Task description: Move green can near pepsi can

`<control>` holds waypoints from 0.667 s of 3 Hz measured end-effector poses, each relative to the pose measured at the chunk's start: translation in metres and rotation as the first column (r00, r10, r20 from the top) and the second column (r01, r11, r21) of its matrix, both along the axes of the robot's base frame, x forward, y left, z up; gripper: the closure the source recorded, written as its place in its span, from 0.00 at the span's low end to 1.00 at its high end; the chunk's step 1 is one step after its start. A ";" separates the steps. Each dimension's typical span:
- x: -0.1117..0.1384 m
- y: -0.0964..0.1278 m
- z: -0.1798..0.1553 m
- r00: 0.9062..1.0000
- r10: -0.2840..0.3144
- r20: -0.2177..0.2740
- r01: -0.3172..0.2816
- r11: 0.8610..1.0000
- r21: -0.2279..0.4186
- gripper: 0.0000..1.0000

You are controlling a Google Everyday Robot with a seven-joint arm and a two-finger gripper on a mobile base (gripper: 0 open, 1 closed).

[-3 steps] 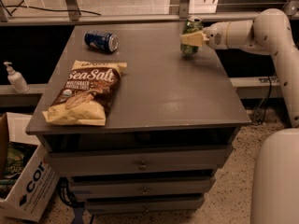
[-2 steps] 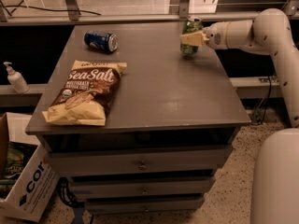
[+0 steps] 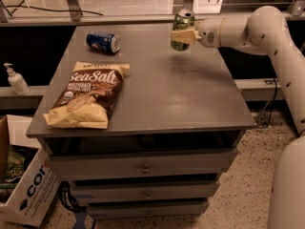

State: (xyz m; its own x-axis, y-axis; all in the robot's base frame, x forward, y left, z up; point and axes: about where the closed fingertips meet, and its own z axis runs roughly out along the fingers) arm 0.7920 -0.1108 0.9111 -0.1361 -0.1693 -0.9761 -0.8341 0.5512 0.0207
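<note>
The green can [image 3: 181,24] is upright at the back right of the grey table [image 3: 181,99]. My gripper [image 3: 185,35] reaches in from the right and is shut on the can's middle. It holds the can a little above the table top. The pepsi can [image 3: 103,41], dark blue with a white and red logo, lies on its side at the back left of the table. It is well to the left of the green can and my gripper.
A Sea Salt chips bag [image 3: 88,94] lies on the front left of the table. A soap pump bottle [image 3: 15,79] stands on a ledge to the left. A cardboard box [image 3: 24,190] sits on the floor at the lower left. Drawers [image 3: 145,168] are below the table top.
My gripper has moved left and slightly up with the green can in it, towards the pepsi can. The pepsi can and chips bag have not moved.
</note>
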 end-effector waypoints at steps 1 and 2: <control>0.003 0.037 0.000 0.999 0.017 0.051 -0.015 0.999 -0.038 1.00; 0.015 0.068 -0.009 0.998 0.016 0.065 -0.012 0.998 -0.060 1.00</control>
State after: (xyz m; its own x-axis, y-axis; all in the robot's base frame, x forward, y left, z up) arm 0.8075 -0.0428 0.9022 -0.0700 -0.2290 -0.9709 -0.8402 0.5383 -0.0664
